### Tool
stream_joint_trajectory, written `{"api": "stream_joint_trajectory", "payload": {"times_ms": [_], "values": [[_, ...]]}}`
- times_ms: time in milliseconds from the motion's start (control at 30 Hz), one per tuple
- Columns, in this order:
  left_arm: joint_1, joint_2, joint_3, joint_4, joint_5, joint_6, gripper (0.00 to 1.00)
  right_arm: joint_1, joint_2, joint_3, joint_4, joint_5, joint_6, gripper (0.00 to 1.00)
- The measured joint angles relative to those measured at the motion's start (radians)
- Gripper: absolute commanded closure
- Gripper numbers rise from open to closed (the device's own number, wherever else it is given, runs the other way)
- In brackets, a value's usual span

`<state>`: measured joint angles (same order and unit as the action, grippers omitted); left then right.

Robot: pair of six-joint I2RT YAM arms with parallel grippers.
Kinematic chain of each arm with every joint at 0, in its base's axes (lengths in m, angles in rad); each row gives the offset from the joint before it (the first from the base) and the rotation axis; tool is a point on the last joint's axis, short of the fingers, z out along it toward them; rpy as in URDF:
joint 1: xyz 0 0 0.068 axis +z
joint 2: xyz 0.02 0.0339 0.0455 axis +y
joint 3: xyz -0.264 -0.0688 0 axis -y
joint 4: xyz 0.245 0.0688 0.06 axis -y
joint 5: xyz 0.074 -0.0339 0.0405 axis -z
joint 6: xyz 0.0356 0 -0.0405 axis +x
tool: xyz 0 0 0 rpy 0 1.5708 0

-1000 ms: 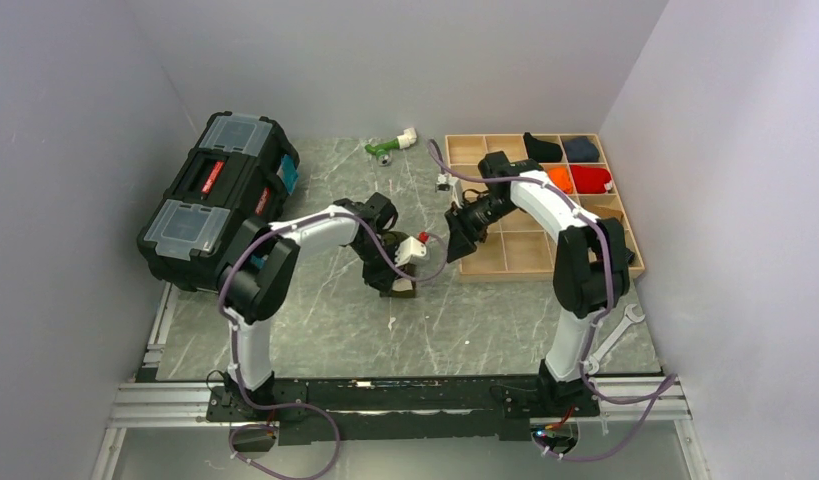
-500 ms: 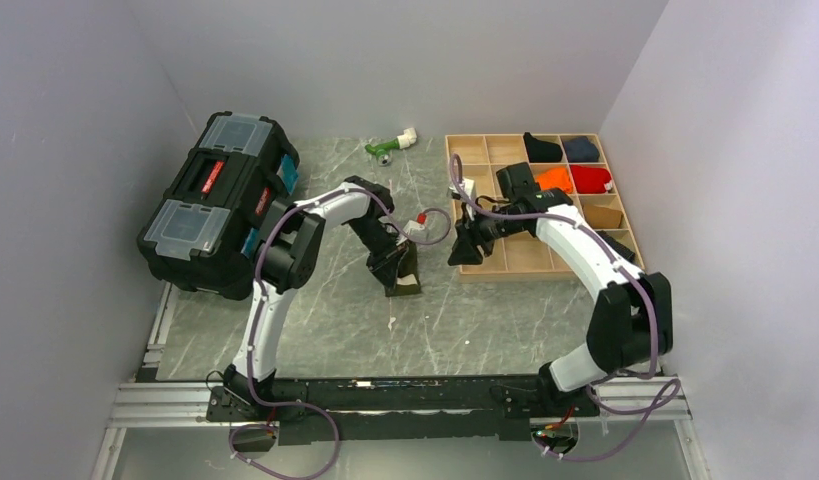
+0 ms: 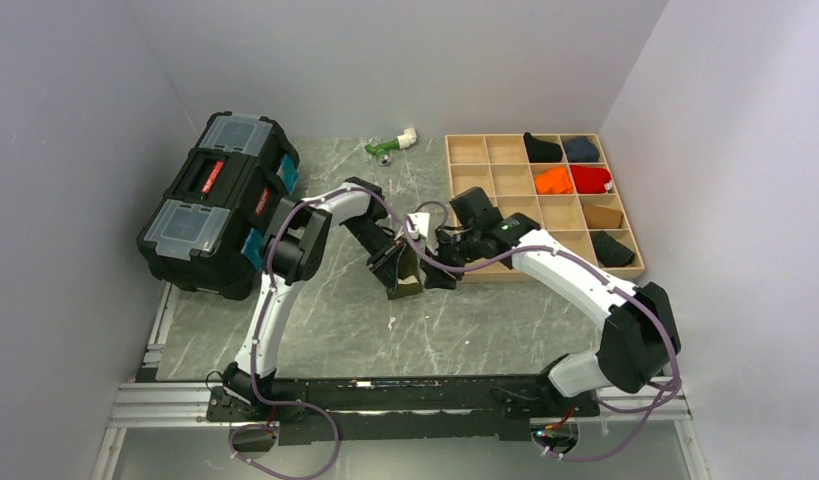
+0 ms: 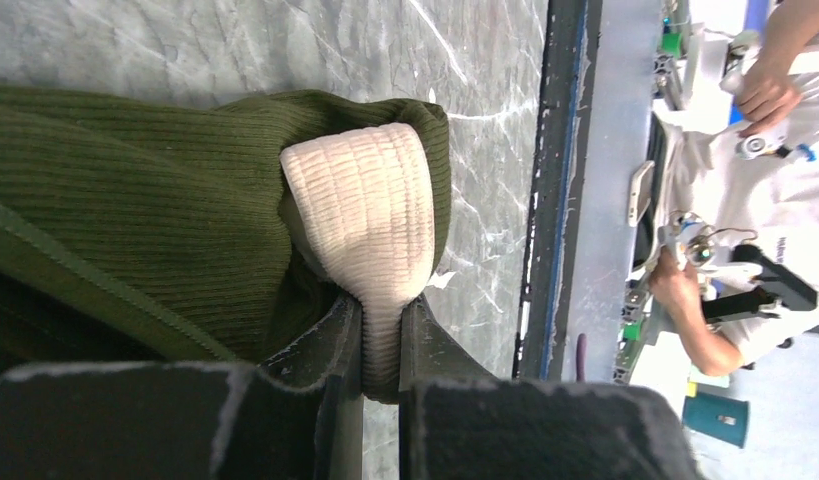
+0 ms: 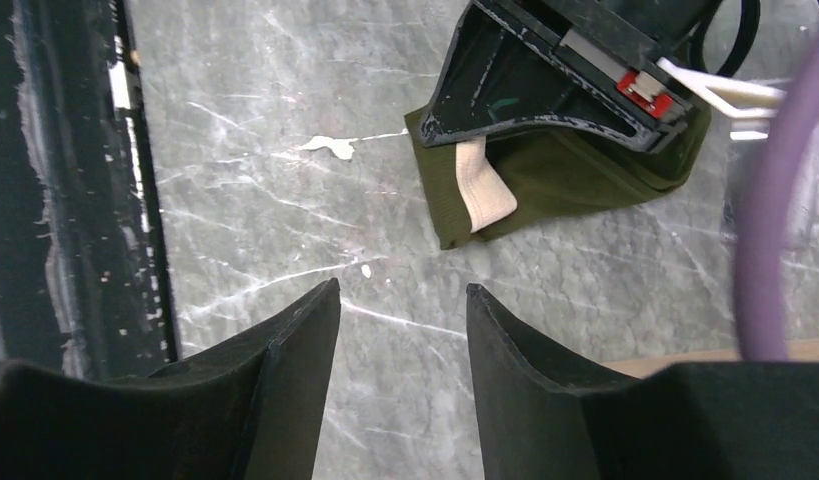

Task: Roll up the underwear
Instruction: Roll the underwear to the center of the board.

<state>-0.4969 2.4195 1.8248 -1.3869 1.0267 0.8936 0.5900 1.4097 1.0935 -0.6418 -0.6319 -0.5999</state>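
Observation:
The underwear [image 3: 406,287] is a dark olive-green ribbed cloth with a cream waistband, lying folded on the marble table near the middle. My left gripper [image 3: 393,267] is shut on it: in the left wrist view the fingertips [image 4: 381,312] pinch the cream waistband [image 4: 363,205], with green cloth [image 4: 165,200] bunched to the left. My right gripper [image 3: 437,272] hovers just right of the underwear, open with nothing between its fingers [image 5: 403,292]. The right wrist view shows the underwear [image 5: 575,190] ahead, partly under the left gripper's black body [image 5: 545,80].
A black toolbox [image 3: 220,200] stands at the left. A wooden compartment tray [image 3: 507,180] at the right holds several cloth rolls, among them orange [image 3: 553,181], red [image 3: 590,179] and brown [image 3: 603,216]. A green-and-white object [image 3: 388,146] lies at the back. A wrench [image 3: 615,335] lies right.
My right arm has moved a little closer to the underwear, its jaws still open. The left gripper keeps its hold on the waistband and has barely shifted.

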Motion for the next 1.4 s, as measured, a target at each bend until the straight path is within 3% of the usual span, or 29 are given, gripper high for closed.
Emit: {"api": "stream_joint_trajectory", "payload": {"times_ms": [367, 1033, 1200, 1400], "values": [[0.023, 0.081, 0.069, -0.105, 0.060, 0.002, 1.00, 0.124, 0.169, 0.032, 0.031, 0.190, -0.102, 0.45], [0.023, 0.098, 0.089, -0.130, 0.064, 0.000, 1.00, 0.248, 0.365, 0.090, 0.095, 0.362, -0.195, 0.45], [0.023, 0.099, 0.092, -0.131, 0.064, 0.001, 1.00, 0.258, 0.417, 0.097, 0.129, 0.399, -0.210, 0.52], [0.023, 0.099, 0.093, -0.132, 0.064, 0.002, 1.00, 0.258, 0.434, 0.099, 0.146, 0.415, -0.224, 0.68]]}}
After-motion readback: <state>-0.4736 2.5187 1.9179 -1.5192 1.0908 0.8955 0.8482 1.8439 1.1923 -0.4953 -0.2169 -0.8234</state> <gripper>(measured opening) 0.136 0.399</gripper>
